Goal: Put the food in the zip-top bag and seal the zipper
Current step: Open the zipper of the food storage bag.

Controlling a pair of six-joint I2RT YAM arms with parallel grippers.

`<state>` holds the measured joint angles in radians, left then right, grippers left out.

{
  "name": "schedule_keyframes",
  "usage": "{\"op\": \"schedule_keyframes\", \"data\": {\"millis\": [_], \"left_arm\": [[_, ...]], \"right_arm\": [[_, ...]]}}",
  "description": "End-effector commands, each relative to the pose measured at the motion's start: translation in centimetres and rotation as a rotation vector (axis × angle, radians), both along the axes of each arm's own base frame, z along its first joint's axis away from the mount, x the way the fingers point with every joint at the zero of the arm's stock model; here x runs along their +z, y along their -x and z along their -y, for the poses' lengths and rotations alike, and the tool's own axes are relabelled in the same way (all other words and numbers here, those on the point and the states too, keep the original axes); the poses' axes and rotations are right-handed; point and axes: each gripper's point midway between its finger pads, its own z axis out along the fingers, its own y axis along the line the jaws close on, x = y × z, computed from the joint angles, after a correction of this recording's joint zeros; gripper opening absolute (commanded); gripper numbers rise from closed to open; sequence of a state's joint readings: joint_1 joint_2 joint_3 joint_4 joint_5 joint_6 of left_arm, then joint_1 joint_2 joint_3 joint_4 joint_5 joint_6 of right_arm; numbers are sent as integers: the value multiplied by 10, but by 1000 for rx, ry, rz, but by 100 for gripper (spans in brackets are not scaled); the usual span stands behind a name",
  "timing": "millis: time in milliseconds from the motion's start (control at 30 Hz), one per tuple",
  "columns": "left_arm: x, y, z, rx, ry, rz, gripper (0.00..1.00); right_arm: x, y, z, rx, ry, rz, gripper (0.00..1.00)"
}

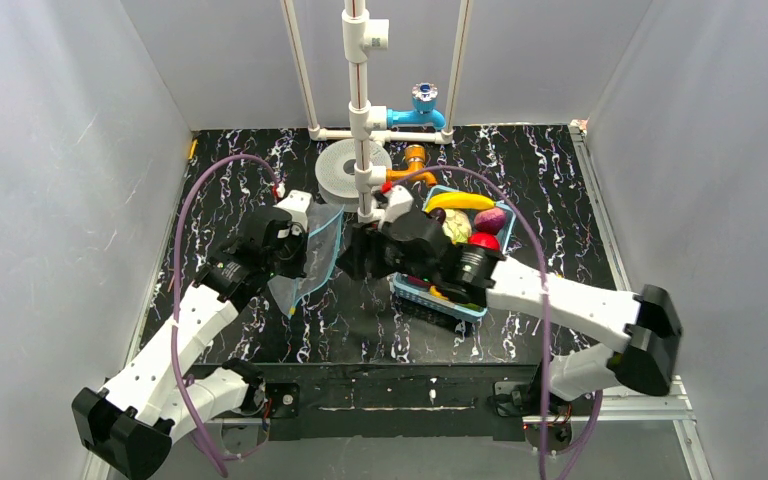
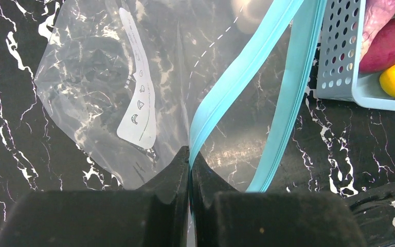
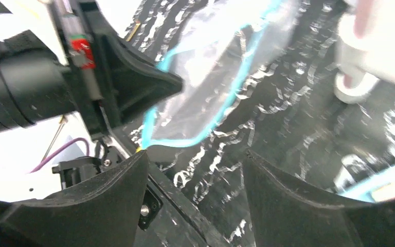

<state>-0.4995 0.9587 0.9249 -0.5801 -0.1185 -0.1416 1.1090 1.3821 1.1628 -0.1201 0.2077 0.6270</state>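
The clear zip-top bag with its white label hangs from my left gripper over the black marbled table, mouth apart. My left gripper is shut on one side of the blue zipper and holds that edge up. In the top view the left gripper sits at the zip-top bag. My right gripper stands open with nothing between its fingers, just right of the bag's mouth, and shows in the top view too. The food, a yellow banana, a pale cabbage and a red apple, lies in the basket.
The light-blue basket stands right of the bag, partly under the right arm; its perforated wall is close to the zipper. A white pipe stand, a tape roll and a blue tap stand at the back.
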Motion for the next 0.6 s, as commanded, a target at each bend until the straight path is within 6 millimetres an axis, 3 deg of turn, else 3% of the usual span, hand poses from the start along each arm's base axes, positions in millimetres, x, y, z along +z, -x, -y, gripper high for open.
{"op": "schedule_keyframes", "data": {"millis": [0,267,467,567], "left_arm": [[14,-3,-2,21,2,30,0],[13,-5,-4,41,-3,26,0],[15,-4,-5,50,3,32,0],[15,-4,-5,48,5,35,0]], "right_arm": [[11,-29,66,-255,-7,66,79],[-15,-54,153,-545,-2,13,84],[-45,-52,211,-687,265,-7,93],[-52,-54,227,-709,343,-6,95]]}}
